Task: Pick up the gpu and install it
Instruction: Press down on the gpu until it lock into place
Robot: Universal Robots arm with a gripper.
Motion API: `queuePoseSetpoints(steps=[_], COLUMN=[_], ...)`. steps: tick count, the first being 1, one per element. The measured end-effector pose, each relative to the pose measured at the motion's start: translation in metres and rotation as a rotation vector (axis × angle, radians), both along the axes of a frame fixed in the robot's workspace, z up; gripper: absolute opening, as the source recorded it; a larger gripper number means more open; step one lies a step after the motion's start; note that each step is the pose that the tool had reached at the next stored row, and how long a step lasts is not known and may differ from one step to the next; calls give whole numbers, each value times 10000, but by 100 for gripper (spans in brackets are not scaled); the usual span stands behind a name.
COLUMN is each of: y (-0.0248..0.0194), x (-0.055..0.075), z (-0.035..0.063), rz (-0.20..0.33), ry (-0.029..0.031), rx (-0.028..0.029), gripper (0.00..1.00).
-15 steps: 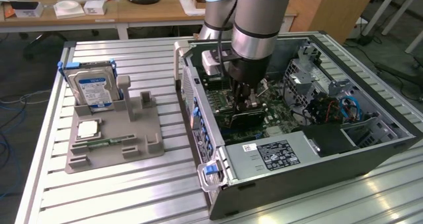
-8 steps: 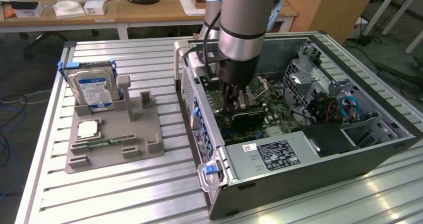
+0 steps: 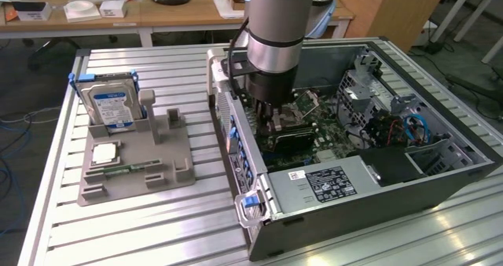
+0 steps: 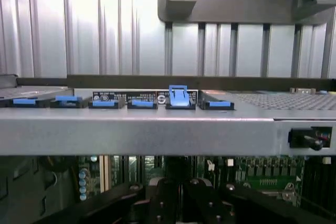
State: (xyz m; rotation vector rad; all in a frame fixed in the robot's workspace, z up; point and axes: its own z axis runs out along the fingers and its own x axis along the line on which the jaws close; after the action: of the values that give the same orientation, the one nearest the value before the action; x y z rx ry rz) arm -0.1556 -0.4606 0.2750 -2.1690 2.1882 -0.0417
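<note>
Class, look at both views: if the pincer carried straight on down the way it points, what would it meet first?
Probably the gpu directly beneath the pincer, sitting on the motherboard inside the case; whether they already touch is unclear.

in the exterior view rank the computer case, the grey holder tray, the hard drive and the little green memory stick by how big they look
Largest to smallest, as they look:
1. computer case
2. grey holder tray
3. hard drive
4. memory stick
The hard drive sits farther from the camera than the memory stick, yet looks clearly bigger.
</note>
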Motion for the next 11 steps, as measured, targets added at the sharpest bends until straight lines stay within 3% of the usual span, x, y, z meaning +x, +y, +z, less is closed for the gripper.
queuePoseSetpoints(steps=[4, 11], y=[-1, -2], x=[-1, -2], z=[-9, -112], rz=[0, 0], ry=[-1, 21], rx=[1, -19], gripper=[10, 10])
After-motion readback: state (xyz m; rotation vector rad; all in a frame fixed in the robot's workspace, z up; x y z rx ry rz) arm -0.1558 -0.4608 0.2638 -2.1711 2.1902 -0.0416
